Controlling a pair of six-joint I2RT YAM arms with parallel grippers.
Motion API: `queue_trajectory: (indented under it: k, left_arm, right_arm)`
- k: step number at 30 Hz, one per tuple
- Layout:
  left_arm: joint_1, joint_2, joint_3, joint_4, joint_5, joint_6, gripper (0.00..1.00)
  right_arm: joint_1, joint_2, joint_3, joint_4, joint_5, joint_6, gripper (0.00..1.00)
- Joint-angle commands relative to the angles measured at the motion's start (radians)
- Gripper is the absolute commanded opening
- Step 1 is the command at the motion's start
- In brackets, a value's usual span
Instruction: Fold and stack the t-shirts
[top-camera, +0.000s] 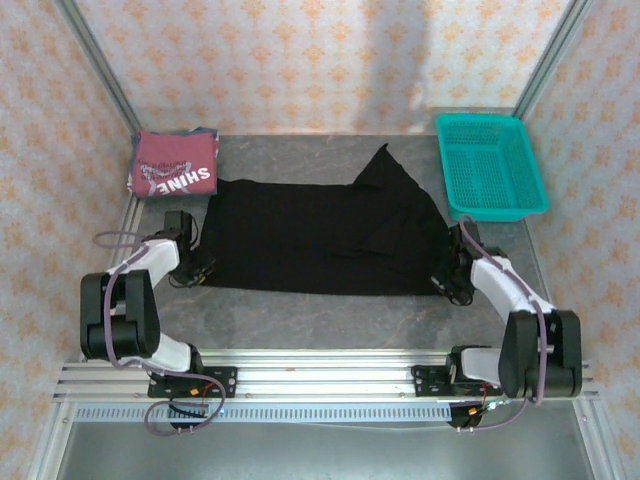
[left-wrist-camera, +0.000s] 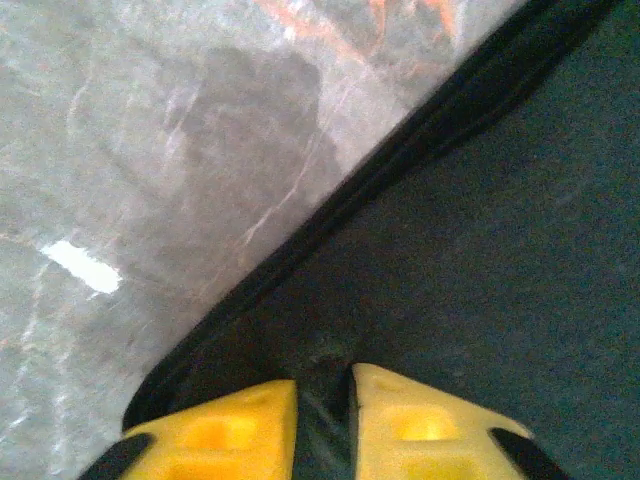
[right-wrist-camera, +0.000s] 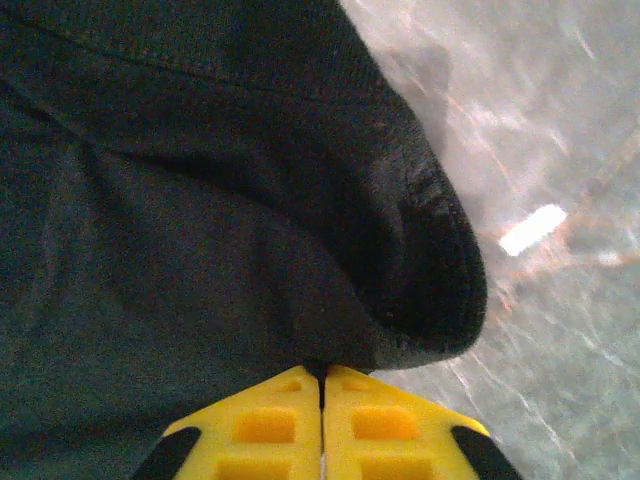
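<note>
low, left gripper (left-wrist-camera: 323, 400) pinching black t-shirt (top-camera: 320, 235) edge, right gripper (right-wrist-camera: 322, 385) likewise

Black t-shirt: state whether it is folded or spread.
Spread out. The black t-shirt lies wide and flat on the table, one far corner peaked; the left tool and right tool pinch its near corners.

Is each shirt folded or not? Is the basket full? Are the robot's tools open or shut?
black t-shirt: spread wide on the table, pinched at both near corners.
red t-shirt: folded, lying at the far left corner.
basket: upright, empty.
left tool: shut on the black t-shirt's edge.
right tool: shut on the black t-shirt's edge.
</note>
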Motion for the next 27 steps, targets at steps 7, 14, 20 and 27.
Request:
queue_trajectory:
  k: [7,14,20,27]
  left_arm:
    - [-0.112,-0.388,0.099,-0.197,-0.053,-0.056,0.67]
    - [-0.378,-0.37,0.317,-0.143,-0.187,0.114,0.7]
    - [-0.535,-0.326,0.348,-0.087,-0.242,0.183,0.7]
    - [-0.561,-0.355,0.32,-0.098,-0.278,0.179,0.7]
  right_arm:
    - [0.023,-0.211,0.173,-0.095,-0.187,0.01,0.59]
    - [0.157,0.103,0.297,0.12,-0.333,-0.001,0.58]
    - [0.185,0.316,0.341,0.202,-0.337,0.003,0.53]
    - [0.185,0.403,0.354,0.25,-0.337,0.01,0.48]
